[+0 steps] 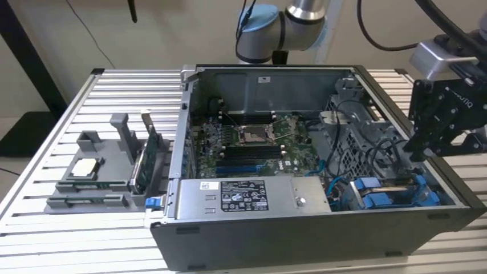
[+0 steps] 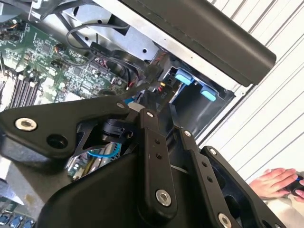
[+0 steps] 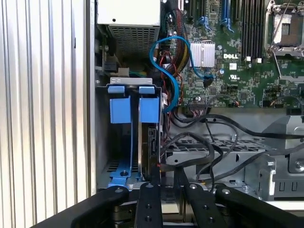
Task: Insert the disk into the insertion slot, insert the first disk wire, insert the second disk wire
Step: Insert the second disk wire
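The computer case (image 1: 304,240) lies on its side on the bench (image 1: 68,245) with the open face upward, I think so that the arm can reach the inside from above. In the exterior view the claw (image 1: 418,151) hangs at about 3 o'clock of the case, just over the wall there. The drive corner it points down to is at about 4 o'clock, beside the power-supply box (image 1: 251,194) at 6 o'clock. In the first wrist view the disk (image 3: 153,147) stands on its edge inside the insertion slot (image 3: 130,81), under one of the blue tabs, so this part of the task looks done. Its plug side seems to face the inside of the case, where the wires can reach it. The fingers of the claw are drawn close together, and a black disk wire (image 3: 190,164) runs straight into them. I judge that the claw is clenched on this wire near its plug, just beside the end of the disk; holding it so short would keep the plug stiff and easy to aim. Whether the plug already touches the disk, I cannot tell. A thin blue cable (image 3: 164,52) makes a loop between the slot and the motherboard (image 3: 228,71), and its end lies over the board. In the second wrist view a person's hand (image 2: 275,183) rests outside the case, well apart from the work.
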Tool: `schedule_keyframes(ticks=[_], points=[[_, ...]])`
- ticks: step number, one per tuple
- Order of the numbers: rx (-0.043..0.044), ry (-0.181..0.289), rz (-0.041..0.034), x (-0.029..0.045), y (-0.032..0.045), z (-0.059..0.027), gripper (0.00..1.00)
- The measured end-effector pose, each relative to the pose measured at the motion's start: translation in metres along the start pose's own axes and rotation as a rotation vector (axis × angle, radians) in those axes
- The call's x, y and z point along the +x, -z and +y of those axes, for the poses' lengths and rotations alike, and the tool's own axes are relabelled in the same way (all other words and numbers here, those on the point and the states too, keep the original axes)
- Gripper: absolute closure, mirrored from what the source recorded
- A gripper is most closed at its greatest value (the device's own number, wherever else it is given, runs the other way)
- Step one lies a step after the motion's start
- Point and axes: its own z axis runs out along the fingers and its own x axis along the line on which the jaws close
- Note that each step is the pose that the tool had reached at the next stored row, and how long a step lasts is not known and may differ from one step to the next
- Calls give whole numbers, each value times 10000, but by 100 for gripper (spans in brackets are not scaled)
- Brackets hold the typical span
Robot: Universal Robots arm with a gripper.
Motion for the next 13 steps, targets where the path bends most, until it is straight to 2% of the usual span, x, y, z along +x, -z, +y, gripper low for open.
schedule_keyframes(ticks=[13], points=[[-19,57,0,-145,-1,-66,73]])
